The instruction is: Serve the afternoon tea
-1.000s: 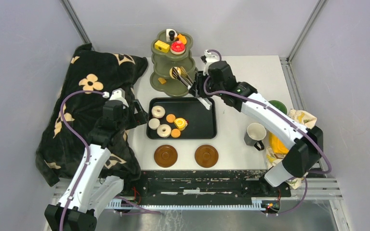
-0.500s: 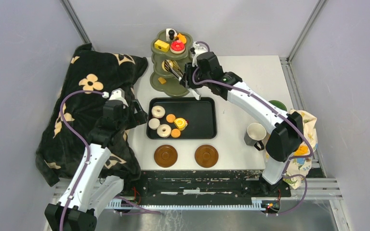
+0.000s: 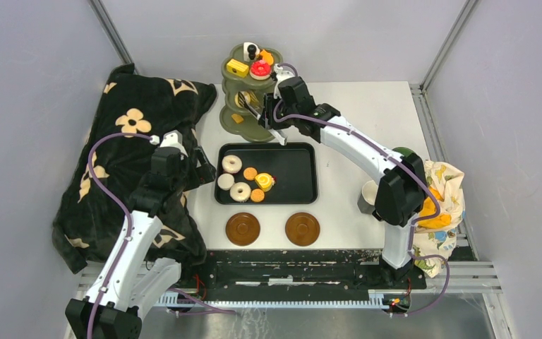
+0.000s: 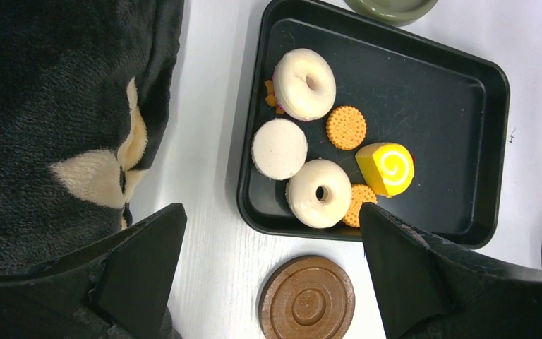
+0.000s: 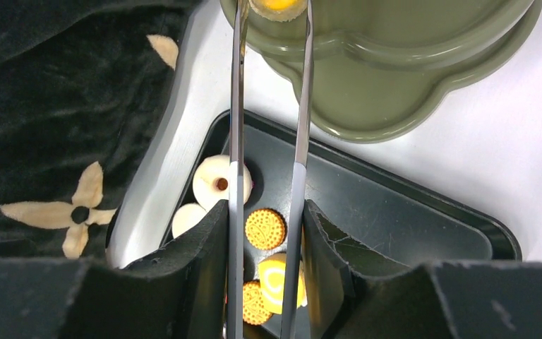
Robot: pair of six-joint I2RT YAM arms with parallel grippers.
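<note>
- Both jaws of the right claw [image 5: 263,219] squeeze the tongs [image 5: 237,106]. The tong tips pinch a small yellow pastry [image 5: 278,7] above the middle tier of the green stand [image 5: 395,85], which sits at the far edge of the table [image 3: 367,113].
- The left claw [image 4: 272,212] hangs spread wide and empty by the left edge of the tray [image 4: 430,134]. Donuts [image 4: 305,83], cookies [image 4: 346,127] and a yellow roll [image 4: 385,168] lie in the tray's left half.
- Only the tong tips hold the pastry, so a jolt or an early release could send it off the tier's rim.
- A tong nudge could rock the stand and spill the top-tier cakes [image 3: 260,68].
- The saucers [image 3: 243,229] sit bare at the table's front edge.
</note>
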